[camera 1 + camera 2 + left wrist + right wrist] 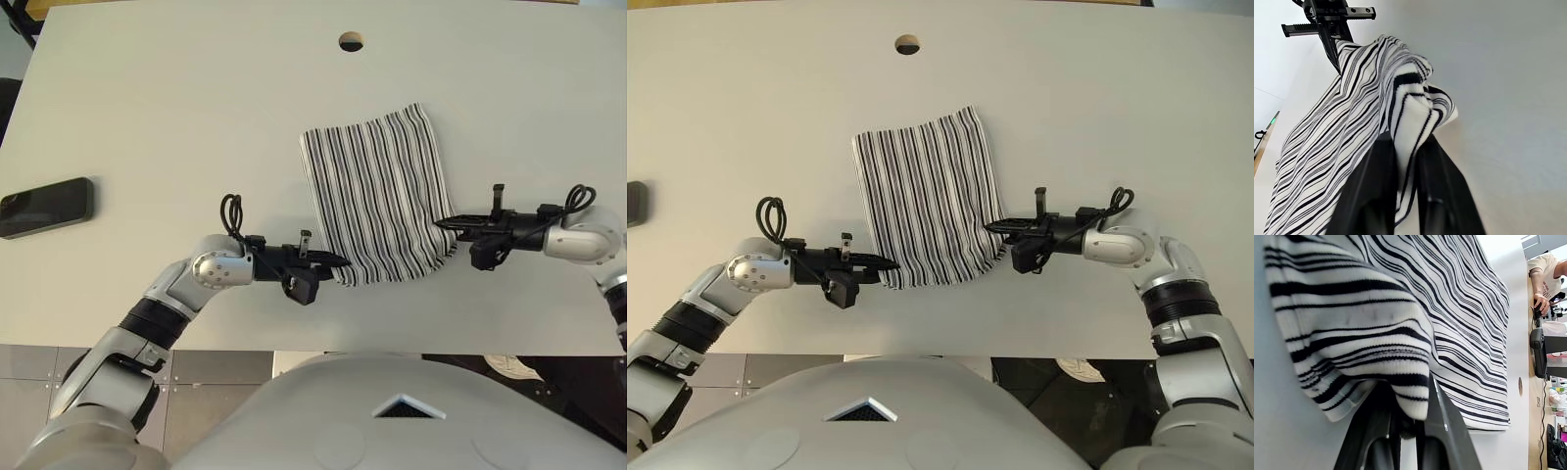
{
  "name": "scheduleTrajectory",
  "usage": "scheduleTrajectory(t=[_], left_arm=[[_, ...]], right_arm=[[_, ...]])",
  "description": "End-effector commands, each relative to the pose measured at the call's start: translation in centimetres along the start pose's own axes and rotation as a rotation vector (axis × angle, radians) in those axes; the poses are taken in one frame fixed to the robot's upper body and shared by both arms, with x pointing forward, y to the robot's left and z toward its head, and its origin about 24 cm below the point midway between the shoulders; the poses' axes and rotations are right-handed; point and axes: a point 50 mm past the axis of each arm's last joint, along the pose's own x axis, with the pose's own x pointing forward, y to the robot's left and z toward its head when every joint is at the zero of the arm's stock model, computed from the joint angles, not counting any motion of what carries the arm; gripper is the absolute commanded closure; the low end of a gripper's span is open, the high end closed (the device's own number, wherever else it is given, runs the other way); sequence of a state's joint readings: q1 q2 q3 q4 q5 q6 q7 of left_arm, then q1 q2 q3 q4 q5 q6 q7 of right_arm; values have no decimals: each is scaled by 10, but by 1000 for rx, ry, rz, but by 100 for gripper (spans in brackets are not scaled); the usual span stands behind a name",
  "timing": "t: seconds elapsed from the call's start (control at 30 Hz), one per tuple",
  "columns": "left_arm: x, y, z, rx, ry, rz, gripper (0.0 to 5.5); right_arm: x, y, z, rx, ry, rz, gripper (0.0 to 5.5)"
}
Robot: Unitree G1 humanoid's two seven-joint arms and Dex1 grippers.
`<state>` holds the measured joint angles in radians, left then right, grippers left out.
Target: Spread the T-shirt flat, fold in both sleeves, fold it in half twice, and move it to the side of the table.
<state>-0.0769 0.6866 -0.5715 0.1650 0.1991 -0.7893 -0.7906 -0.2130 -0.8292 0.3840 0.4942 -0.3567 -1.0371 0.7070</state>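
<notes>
The big white worktop [147, 127] carries the striped T-shirt [377, 201]. It is folded small and lies a bit right of the middle, close to the near edge. The shirt looks soft, light and floppy, so I think it would sag if held by one corner. The two near corners are good places to hold. The left hand [340, 261] is pinched shut on the near left corner. The right hand [441, 223] is pinched shut on the near right corner. A dark phone [46, 207] lies by the left edge.

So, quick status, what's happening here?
Left gripper and right gripper each shut on a near corner. T-shirt folded into a rectangle. Phone far left, clear of it.
</notes>
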Motion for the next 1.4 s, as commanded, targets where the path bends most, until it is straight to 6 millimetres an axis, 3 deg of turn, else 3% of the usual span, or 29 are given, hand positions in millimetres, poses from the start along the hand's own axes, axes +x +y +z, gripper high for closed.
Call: scheduleTrajectory(t=[0.03,0.17,0.4,0.63,0.87,1.03,1.27,1.4], left_arm=[[1,-7,-2,-33,12,-42,537],[0,-4,6,-115,-45,-27,540],[-30,10,38,-566,-257,-139,540],[-36,13,48,-670,-318,-160,540],[-36,40,18,-632,-243,82,540],[-39,51,-5,-649,-171,193,540],[-38,46,-35,-657,-11,245,540],[-39,44,-42,-651,20,257,540]], right_arm=[[-2,-2,1,7,-3,3,534],[-4,1,5,101,-29,13,534],[-29,14,31,536,-139,229,536],[-38,7,54,662,-240,297,536],[-23,-34,41,653,-248,-22,536],[-14,-33,29,645,-202,-46,536],[-4,-31,18,631,-170,-66,536],[-2,-35,12,632,-148,-123,536]])
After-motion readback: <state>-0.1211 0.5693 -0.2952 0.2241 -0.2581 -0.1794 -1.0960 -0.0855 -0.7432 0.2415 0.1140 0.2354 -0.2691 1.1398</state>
